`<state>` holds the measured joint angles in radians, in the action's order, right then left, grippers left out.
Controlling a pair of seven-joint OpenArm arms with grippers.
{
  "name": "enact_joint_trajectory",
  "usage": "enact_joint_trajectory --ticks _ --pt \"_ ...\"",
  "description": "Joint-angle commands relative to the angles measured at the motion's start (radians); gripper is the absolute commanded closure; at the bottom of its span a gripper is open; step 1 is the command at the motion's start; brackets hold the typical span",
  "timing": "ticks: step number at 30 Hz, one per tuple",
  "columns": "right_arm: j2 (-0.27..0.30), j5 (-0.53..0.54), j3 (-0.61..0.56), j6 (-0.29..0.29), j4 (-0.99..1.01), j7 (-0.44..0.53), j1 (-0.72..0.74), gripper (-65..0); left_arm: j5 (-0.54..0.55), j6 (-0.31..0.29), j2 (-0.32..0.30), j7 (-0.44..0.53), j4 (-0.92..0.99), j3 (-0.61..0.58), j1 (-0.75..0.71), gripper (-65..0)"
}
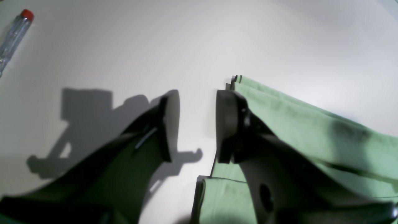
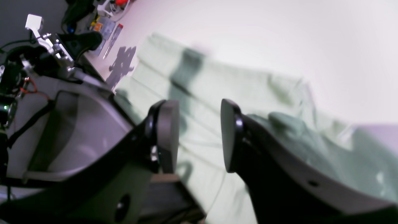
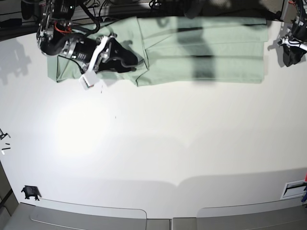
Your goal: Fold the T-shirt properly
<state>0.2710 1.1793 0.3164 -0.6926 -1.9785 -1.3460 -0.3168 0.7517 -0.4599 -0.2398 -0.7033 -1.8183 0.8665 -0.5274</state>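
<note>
Base view, left to right. Small dark clip-like bit (image 3: 30, 192) at lower left on the white table (image 3: 158, 143); a few tiny dark specks at the far left edge.

Right gripper (image 3: 133, 60) at upper left, lying low over the T-shirt (image 3: 206, 50), black fingers pointing toward frame right, white tag-like block hanging off its underside. In the right wrist view, right gripper (image 2: 199, 137) pads parted, moderate gap, only blurred green cloth visible through the gap. Nothing pinched. Cannot tell whether the tips touch the fabric.

T-shirt spread as a long folded band along the top edge, from under the right arm across to upper right. Layered fold edges visible near its middle, sleeve end poking out at upper left.

Left gripper (image 3: 291, 52) at far upper right, just off the shirt's right end. In the left wrist view, left gripper (image 1: 197, 124) fingers apart, moderate gap, bare table between them. Folded shirt corner (image 1: 311, 130) right beside and behind the right-hand pad; contact unclear. Clear pen-like tool with red cap (image 1: 14, 37) at upper left of that view.
</note>
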Motion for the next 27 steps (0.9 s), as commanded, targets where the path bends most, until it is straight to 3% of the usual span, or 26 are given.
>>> enact_joint_trajectory --ticks 1,5,7,11,14,19,24,27 --pt "0.008 0.016 0.005 -0.006 -0.018 0.031 0.023 -21.0 0.016 -0.004 -0.01 0.024 -0.014 0.01 -0.004 -18.1" --pt "0.002 -0.121 0.005 -0.006 -0.018 0.107 0.073 -21.0 -0.003 -0.002 -0.007 0.028 0.005 0.01 -0.005 -18.2" --pt "0.003 -0.233 0.005 -0.006 -0.018 0.165 0.085 -21.0 -0.01 0.027 -0.007 0.046 0.035 0.011 -0.005 -18.2" --pt "0.003 -0.449 0.005 -0.006 -0.018 0.283 0.087 -21.0 0.035 0.026 -0.007 0.053 0.111 0.011 -0.004 -18.2" --pt "0.003 -0.571 0.005 0.087 -0.018 0.36 0.087 -21.0 0.101 0.018 -0.007 0.053 0.181 0.011 -0.001 -18.1" --pt "0.003 -0.72 0.005 0.189 -0.018 0.402 0.087 -21.0 0.2 -0.079 -0.007 0.023 0.343 0.011 -0.001 -18.2" --pt "0.003 -0.731 0.005 0.196 -0.017 0.427 0.087 -21.0 0.333 -0.198 -0.007 -0.1 0.475 0.01 0.031 -26.5" --pt "0.003 -0.731 0.005 0.196 -0.01 0.428 0.087 -21.0 0.339 -0.223 -0.007 -0.147 0.512 0.009 0.075 -28.4"
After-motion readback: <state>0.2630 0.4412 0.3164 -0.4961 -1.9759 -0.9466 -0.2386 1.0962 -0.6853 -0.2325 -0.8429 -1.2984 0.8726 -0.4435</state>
